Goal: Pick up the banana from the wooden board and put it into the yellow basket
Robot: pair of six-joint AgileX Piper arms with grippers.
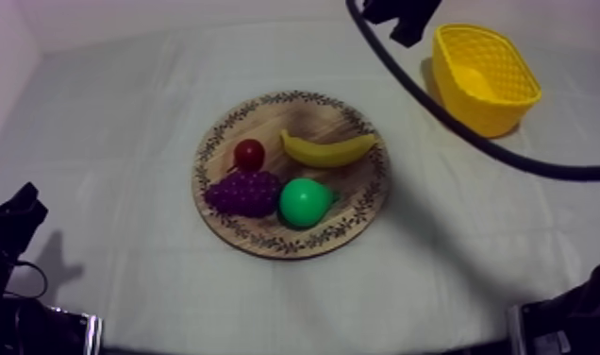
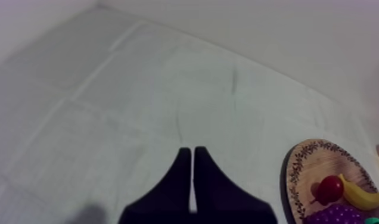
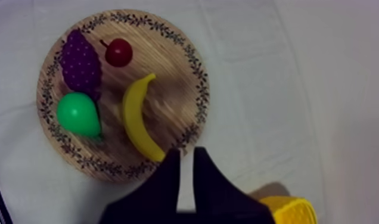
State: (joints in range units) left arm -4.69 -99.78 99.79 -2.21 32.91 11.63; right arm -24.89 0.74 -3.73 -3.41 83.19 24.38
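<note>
- A round wooden board (image 1: pixel 266 241) with a dark leaf-patterned rim lay mid-table on a grey-white cloth (image 1: pixel 115 142) creased in faint fold lines. There it seemed within reach of either arm.
- The banana (image 1: pixel 328 149), the thing to be moved, lay flat on the board's far half, on the side nearer the basket. It was a smooth, curved yellow toy with a plastic sheen.
- It touched no other fruit, so fingers could probably close across its narrow body without disturbing anything.
- A small red fruit (image 1: pixel 249 154), round and glossy with a thin stem, sat near one tip of the banana.
- A knobbly purple bunch of grapes (image 1: pixel 241 192) and a smooth green pear (image 1: pixel 304 202) lay just beside each other on the board's near half.
- The yellow basket (image 1: pixel 474 104) stood on the cloth at the far right, apart from the board. Its lattice walls flared upward and its mouth was open, ready to receive the banana.
- The right gripper (image 3: pixel 186 156) hung high above the cloth between board and basket, looking down on the banana. Its two black fingers lay together as a narrow wedge, gripping nothing. It looked the likelier arm for the job, and the fingers would need to spread before descending.
- The left gripper (image 2: pixel 192 152) sat low at its own side over bare cloth, the board off to one side. Its fingers were pressed together and empty, apparently parked out of the way.
</note>
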